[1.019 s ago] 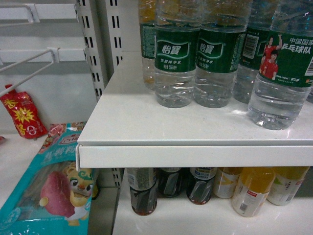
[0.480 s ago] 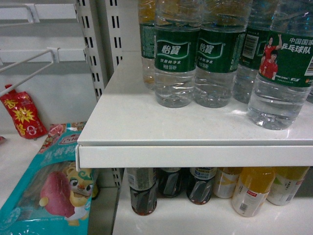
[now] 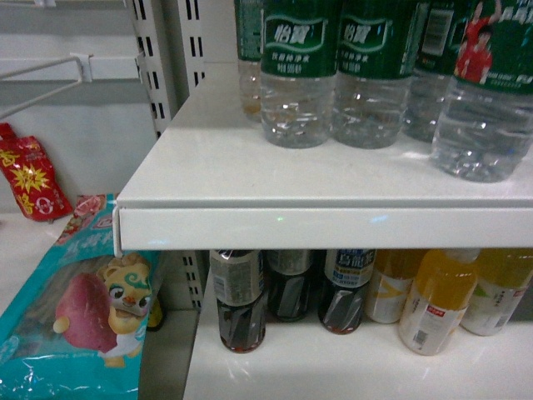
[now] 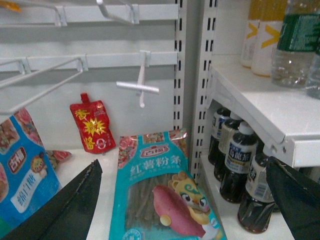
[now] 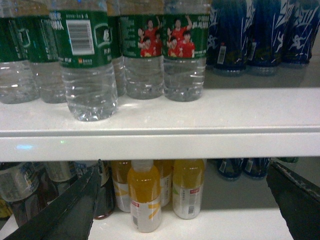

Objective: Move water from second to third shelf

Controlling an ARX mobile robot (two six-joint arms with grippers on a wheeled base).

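Note:
Several water bottles with dark green labels stand on the white upper shelf [image 3: 250,179], among them a front-left one [image 3: 298,83] and one at the right edge [image 3: 487,108]. In the right wrist view the same row stands above my right gripper [image 5: 180,200]: one bottle [image 5: 87,65] shows its barcode and another [image 5: 184,60] shows red-shirted players. That gripper is open and holds nothing, level with the shelf below. My left gripper [image 4: 182,200] is open too, low and left of the shelves, with a water bottle [image 4: 300,45] far up to its right. Neither gripper appears in the head view.
On the lower shelf stand dark drink bottles [image 3: 239,300] and yellow juice bottles [image 3: 433,304]. Dark blue bottles [image 5: 250,35] stand right of the water. A teal noodle packet [image 4: 160,195] lies under the left gripper, with a red pouch [image 4: 92,127] and wire hooks [image 4: 137,87] behind.
The head view has shifted downward, so the water bottles sit higher in the frame and more of the lower shelf shows. No bottle has moved on the shelves.

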